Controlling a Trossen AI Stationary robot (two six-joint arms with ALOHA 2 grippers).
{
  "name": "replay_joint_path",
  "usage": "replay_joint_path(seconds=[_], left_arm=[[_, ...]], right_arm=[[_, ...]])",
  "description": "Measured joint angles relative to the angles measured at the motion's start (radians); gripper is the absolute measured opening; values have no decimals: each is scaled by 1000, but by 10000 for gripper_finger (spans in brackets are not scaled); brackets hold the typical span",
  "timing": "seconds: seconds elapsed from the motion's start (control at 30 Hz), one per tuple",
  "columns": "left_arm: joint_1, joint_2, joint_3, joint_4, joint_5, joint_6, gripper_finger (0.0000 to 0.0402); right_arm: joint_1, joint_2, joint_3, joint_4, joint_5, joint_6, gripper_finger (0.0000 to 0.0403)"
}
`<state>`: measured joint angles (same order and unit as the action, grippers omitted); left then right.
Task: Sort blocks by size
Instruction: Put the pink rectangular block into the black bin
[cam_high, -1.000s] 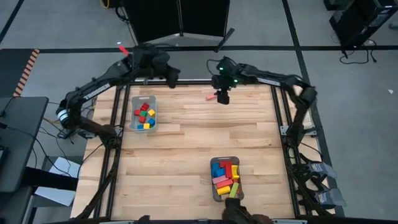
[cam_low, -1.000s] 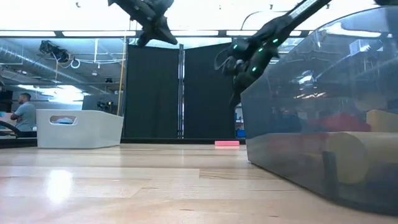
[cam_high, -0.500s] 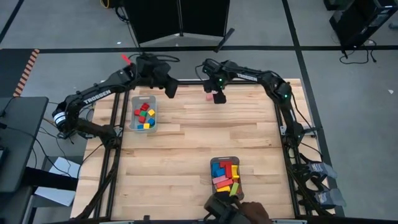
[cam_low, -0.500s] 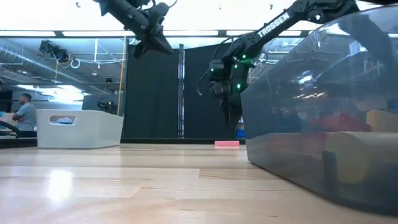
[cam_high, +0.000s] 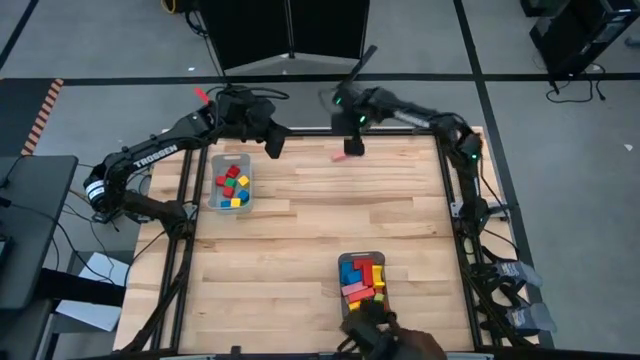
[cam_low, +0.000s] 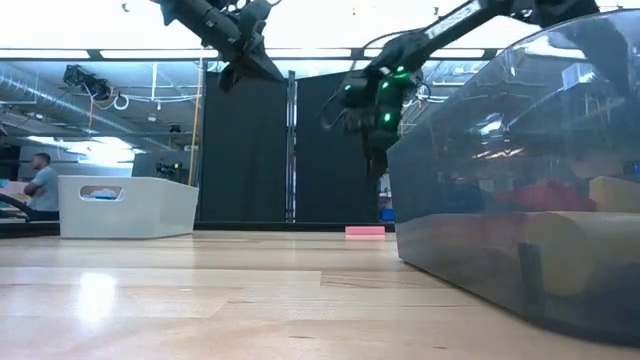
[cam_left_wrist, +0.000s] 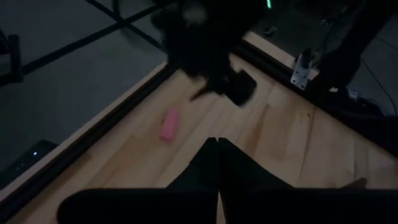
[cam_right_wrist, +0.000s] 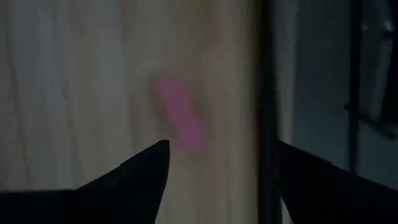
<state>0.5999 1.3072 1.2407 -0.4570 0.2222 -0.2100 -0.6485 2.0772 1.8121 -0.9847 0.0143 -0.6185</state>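
The pink block (cam_high: 338, 156) lies alone near the top edge of the table, long axis roughly left-right in the high view. The right gripper (cam_high: 353, 146) hangs just beside and above it, jaws wide and empty, clearly nearer. The left gripper (cam_high: 273, 147) is pinched shut, further left.

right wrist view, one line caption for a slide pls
Right tool, fingers open, above a pink block lying near the wooden table's edge.

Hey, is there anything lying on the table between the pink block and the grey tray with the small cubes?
Nothing. In the high view, only bare wood separates the pink block from the grey tray.
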Motion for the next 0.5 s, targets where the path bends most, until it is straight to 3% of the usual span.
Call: replay_joint_path(seconds=[0.1, 0.2, 0.33, 0.5], left_arm=[[0, -11, 0, 7, 4, 5, 3], [0, -34, 0, 12, 7, 19, 3], [0, -77, 0, 12, 8, 22, 3], [0, -130, 0, 12, 8, 22, 3]], right_arm=[[-72, -63, -23, 78, -104, 196, 282], [-138, -99, -27, 106, -125, 446, 274], [-213, -100, -28, 33, -121, 776, 256], [-225, -66, -30, -59, -164, 1056, 234]])
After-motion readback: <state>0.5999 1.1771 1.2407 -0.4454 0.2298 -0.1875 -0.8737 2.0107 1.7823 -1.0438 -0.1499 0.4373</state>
